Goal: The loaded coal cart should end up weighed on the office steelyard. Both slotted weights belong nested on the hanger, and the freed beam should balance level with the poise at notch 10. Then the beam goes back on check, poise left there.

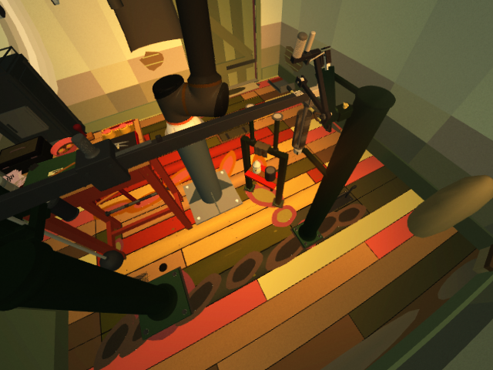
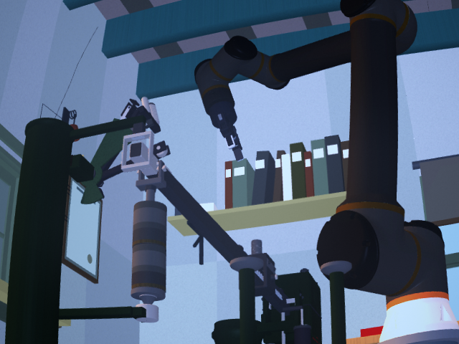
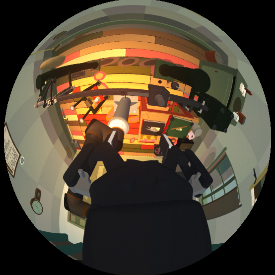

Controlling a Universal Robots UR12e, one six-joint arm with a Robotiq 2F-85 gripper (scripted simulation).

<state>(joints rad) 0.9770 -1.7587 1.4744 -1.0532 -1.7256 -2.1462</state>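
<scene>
The stack of slotted weights [image 2: 149, 251] hangs on the hanger under the long end of the steelyard beam [image 1: 207, 129], close to the dark post [image 1: 344, 159]. The beam runs long and dark across the room, and the boxy poise [image 1: 101, 157] with its knurled knob sits on it toward the far end [image 3: 158, 95]. My gripper [image 2: 235, 148] is high above the beam's middle, open and empty [image 3: 138, 139], well clear of poise and weights. The coal cart is not visible to me.
A red tray with two small cylinders [image 1: 261, 175] sits in a dark frame under the beam. The arm's base plate [image 1: 213, 195] is bolted to the striped floor beside a red trestle [image 1: 131, 195]. A shelf of books [image 2: 285, 174] is behind my gripper.
</scene>
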